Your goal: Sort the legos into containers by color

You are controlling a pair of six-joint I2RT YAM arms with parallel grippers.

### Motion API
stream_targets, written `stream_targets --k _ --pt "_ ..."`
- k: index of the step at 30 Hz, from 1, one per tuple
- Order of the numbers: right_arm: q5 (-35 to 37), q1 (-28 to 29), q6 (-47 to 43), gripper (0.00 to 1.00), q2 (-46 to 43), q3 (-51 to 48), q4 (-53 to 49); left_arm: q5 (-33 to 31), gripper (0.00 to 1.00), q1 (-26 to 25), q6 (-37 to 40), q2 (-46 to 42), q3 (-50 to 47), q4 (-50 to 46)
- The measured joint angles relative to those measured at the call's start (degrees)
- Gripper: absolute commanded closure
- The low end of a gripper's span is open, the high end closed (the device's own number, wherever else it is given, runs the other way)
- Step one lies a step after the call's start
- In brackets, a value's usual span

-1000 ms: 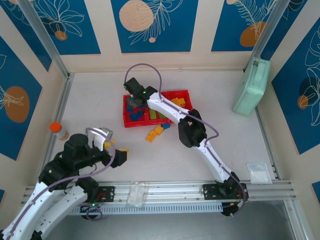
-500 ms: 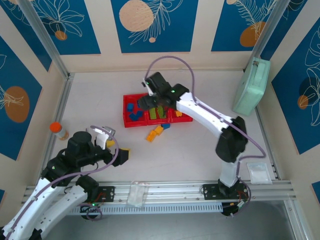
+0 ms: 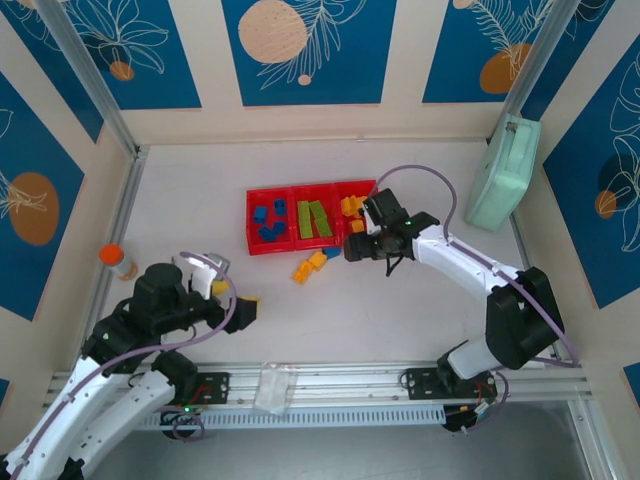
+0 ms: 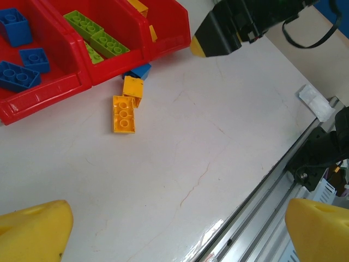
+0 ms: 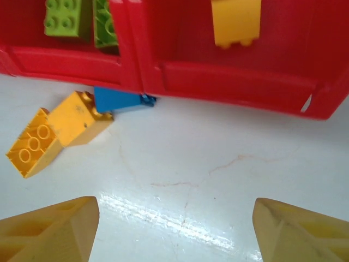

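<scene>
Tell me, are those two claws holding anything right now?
Nothing is held. The left gripper and the right gripper are both open and empty.

Blue leaf-patterned walls (image 3: 340, 60), white table (image 3: 330, 320)

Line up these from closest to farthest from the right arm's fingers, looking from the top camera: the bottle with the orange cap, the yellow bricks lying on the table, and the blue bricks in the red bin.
1. Yellow bricks, loose on the table.
2. Blue bricks, in the left red bin.
3. Orange-capped bottle, far left by the wall.
</scene>
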Motion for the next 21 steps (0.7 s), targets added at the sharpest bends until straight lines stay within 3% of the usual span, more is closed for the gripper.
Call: stream_targets --k 9,21 --pt "-6.38 -3.34 1.42 0.25 9.4 -1.53 8.94 -0.04 0.01 0.0 0.0 -0.92 0.0 -0.02" --pt "-8.66 -3.34 -0.46 0.24 22.67 12.35 9.6 -0.68 0.01 0.0 0.0 -2.25 0.0 -0.04"
